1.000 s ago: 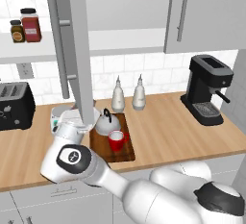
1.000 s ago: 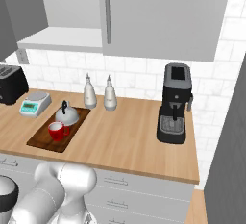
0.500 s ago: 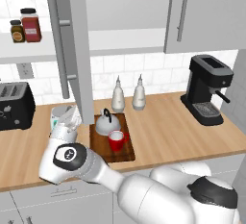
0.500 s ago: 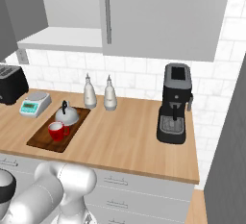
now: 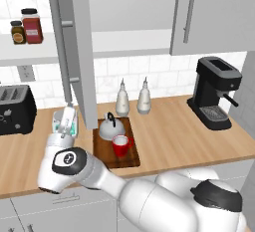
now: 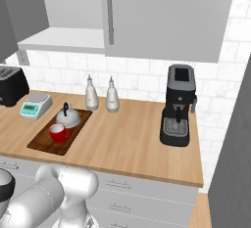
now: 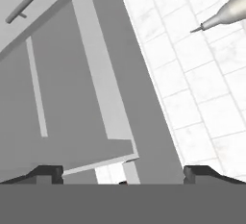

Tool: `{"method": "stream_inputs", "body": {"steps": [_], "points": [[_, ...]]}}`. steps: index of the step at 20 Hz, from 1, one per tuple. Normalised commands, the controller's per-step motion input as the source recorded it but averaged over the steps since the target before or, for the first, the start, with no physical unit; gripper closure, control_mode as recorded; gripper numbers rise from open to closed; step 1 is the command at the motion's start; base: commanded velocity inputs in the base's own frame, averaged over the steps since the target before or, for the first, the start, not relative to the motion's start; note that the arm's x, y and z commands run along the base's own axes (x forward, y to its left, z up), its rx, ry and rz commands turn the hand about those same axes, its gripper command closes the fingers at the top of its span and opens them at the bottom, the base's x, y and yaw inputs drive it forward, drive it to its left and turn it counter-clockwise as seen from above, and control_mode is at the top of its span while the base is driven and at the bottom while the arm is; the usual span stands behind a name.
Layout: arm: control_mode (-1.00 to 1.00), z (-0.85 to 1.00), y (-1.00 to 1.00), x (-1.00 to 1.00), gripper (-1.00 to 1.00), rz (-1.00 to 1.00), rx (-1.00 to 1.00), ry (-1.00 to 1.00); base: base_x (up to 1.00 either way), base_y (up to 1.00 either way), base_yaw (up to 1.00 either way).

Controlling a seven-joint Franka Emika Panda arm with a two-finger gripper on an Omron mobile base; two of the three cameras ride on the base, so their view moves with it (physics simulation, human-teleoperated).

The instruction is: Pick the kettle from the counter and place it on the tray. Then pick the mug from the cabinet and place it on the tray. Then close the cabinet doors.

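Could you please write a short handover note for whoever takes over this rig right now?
Gripper: open, holding nothing, pointed up at the open cabinet door.
Kettle and mug: both on the tray on the counter.
Done: kettle and mug placed.
Left: close the cabinet doors. The door with the bar handle stands open; the right-hand door looks shut. Jars sit on the shelf.

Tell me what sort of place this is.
A home-style kitchen, rendered: a wooden counter backed by white tiles, a black espresso machine and toaster, and grey wall cabinets above.
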Motion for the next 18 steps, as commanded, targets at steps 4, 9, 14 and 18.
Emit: {"method": "stream_inputs", "body": {"steps": [4, 9, 14, 18], "points": [[-1.00, -0.03, 0.30, 0.02, -1.00, 0.00, -0.05, 0.05, 0.00, 0.00, 0.00], [-1.00, 0.46, 0.04, -0.05, -1.00, -0.01, -0.02, -0.04, 0.00, 0.00, 0.00], [-1.00, 0.54, 0.00, -0.11, -1.00, -0.04, -0.02, -0.01, 0.00, 0.00, 0.00], [-1.00, 0.62, 0.00, -0.13, -1.00, -0.02, 0.00, -0.06, 0.00, 0.00, 0.00]]}}
